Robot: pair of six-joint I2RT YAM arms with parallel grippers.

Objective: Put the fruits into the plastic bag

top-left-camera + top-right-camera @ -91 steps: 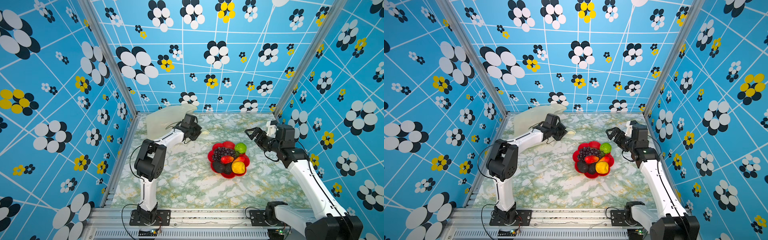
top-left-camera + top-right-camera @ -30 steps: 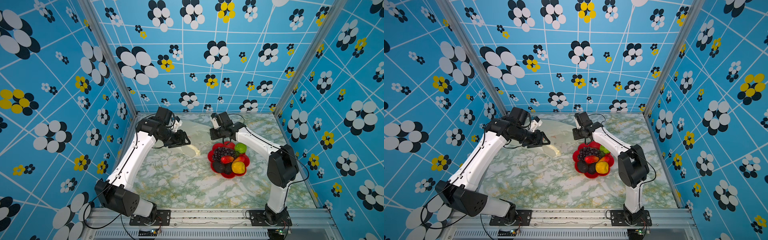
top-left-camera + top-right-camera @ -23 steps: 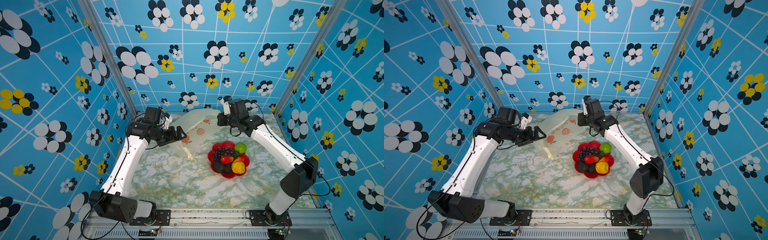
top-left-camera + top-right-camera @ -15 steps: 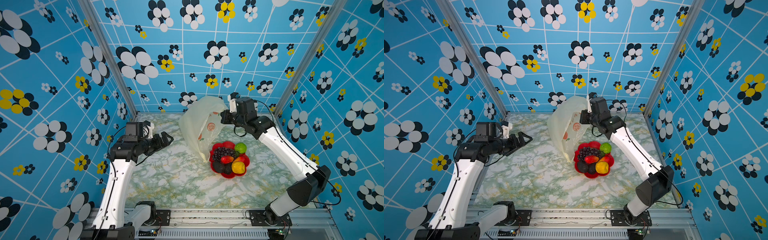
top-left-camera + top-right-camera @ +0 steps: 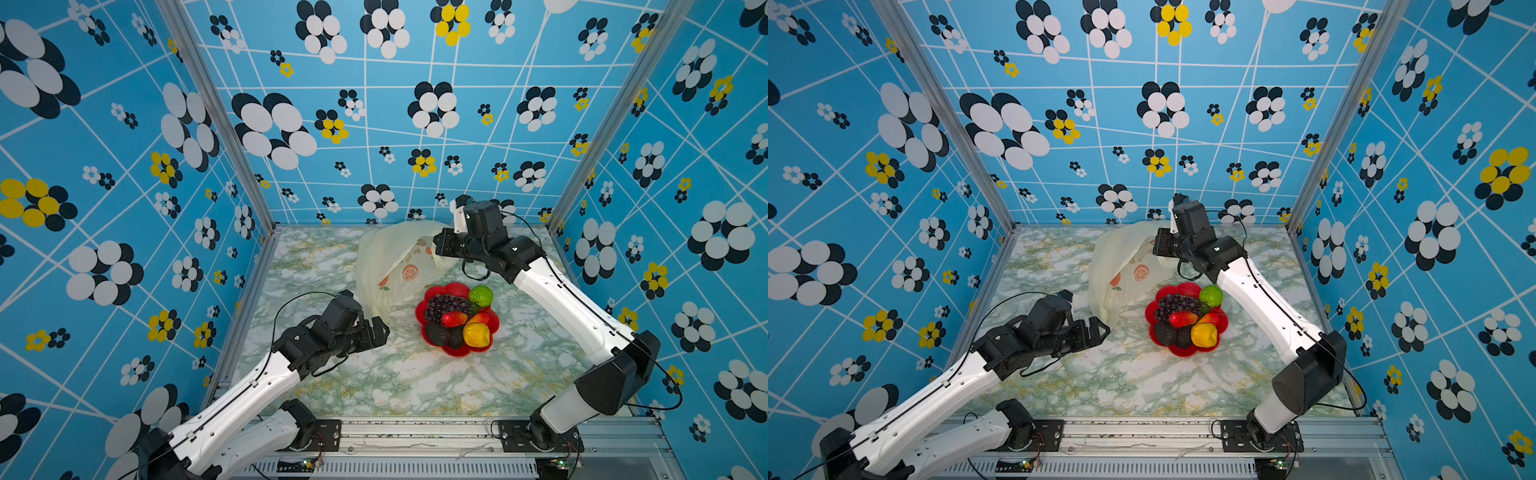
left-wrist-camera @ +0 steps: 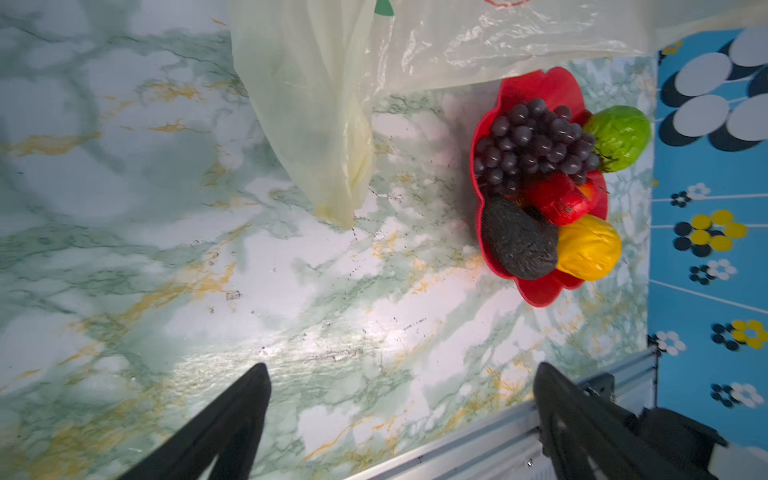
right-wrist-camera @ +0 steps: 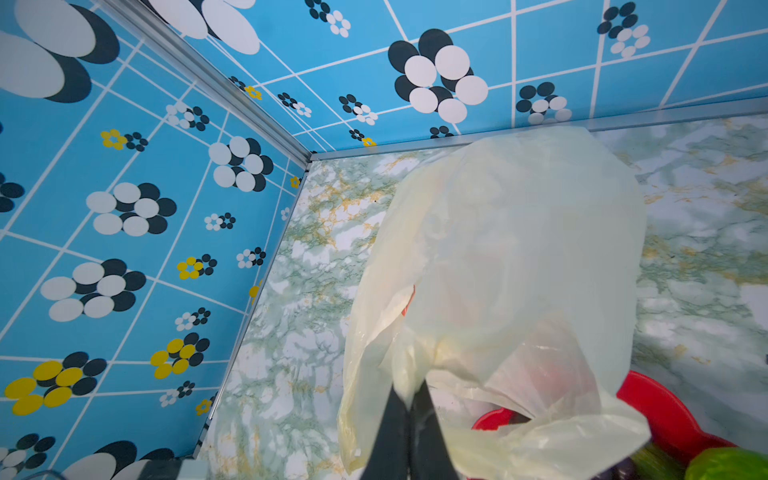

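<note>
Two grippers differ: the right gripper (image 7: 409, 395) is clamped on the plastic bag (image 5: 395, 257), held up at upper centre in both top views, while the left gripper (image 6: 399, 374) gapes empty. The fruits (image 5: 455, 318) sit centrally on the red plate (image 5: 459, 353).

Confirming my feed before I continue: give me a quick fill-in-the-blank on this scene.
1. The right gripper is shut on the ____.
2. The left gripper holds nothing; its jaws stand ____.
3. All the fruits lie on the red ____.

Missing words: plastic bag; open; plate.
</note>
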